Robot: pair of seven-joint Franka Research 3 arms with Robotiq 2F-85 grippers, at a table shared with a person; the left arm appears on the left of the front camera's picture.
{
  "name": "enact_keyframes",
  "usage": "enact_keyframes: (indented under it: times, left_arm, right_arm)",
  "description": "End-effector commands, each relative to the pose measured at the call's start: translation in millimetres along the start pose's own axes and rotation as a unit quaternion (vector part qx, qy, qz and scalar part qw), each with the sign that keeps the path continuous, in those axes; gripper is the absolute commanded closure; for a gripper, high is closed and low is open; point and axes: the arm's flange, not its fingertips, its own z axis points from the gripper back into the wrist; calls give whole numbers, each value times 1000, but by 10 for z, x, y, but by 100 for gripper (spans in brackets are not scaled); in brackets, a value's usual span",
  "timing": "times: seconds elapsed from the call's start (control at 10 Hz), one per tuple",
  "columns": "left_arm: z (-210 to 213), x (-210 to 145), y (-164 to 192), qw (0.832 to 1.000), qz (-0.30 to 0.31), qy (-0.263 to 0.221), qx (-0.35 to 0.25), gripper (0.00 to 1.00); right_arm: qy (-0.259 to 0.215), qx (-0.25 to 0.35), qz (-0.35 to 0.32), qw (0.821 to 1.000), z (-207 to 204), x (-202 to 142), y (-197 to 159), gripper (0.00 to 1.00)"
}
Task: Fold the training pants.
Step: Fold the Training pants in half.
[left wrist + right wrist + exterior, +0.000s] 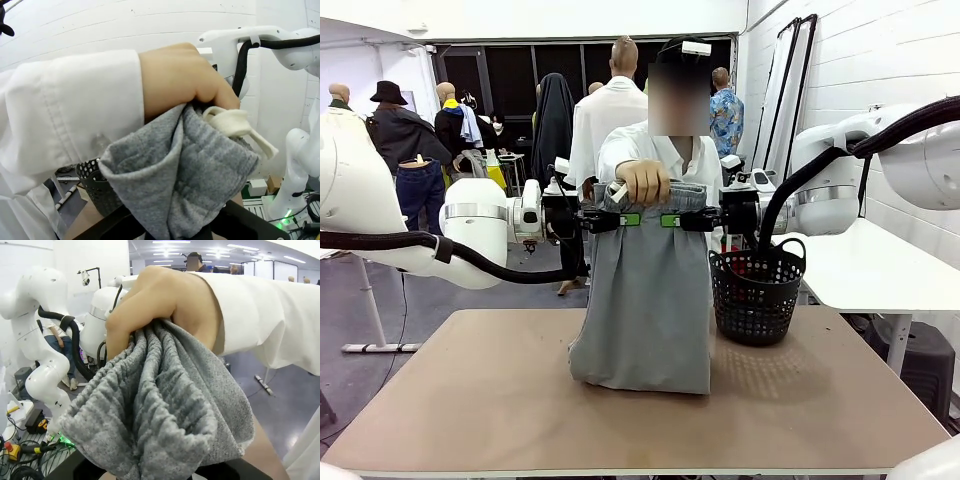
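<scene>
The light-grey training pants (645, 300) hang by their waistband above the table, their lower end resting on the tabletop. My left gripper (620, 219) is shut on the waistband just left of its middle, and my right gripper (672, 220) is shut on it just right of the middle. A person's hand (644, 180) grips the waistband between my two grippers. In the left wrist view the gathered grey waistband (180, 175) with its cream drawstring (235, 125) sits right over my fingers, under the person's hand (185, 80). The right wrist view has the bunched waistband (150, 410) under the same hand (160, 305).
A black mesh basket (756, 292) stands on the table just right of the pants. The brown table (470, 400) has free room left and front. A white side table (870, 265) stands at the right. The person stands at the far edge.
</scene>
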Motion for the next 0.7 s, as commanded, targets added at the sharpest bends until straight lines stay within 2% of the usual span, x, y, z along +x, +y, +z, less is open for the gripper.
enact_keyframes:
  times: [0.0, 0.6]
  left_arm:
    - [8, 25, -9, 1000, -6, -5, 9, 100]
    - [8, 25, -9, 1000, -6, -5, 9, 100]
  right_arm:
    - [-5, 0, 0, 1000, -5, 17, 31, 100]
    - [-5, 0, 0, 1000, -5, 17, 31, 100]
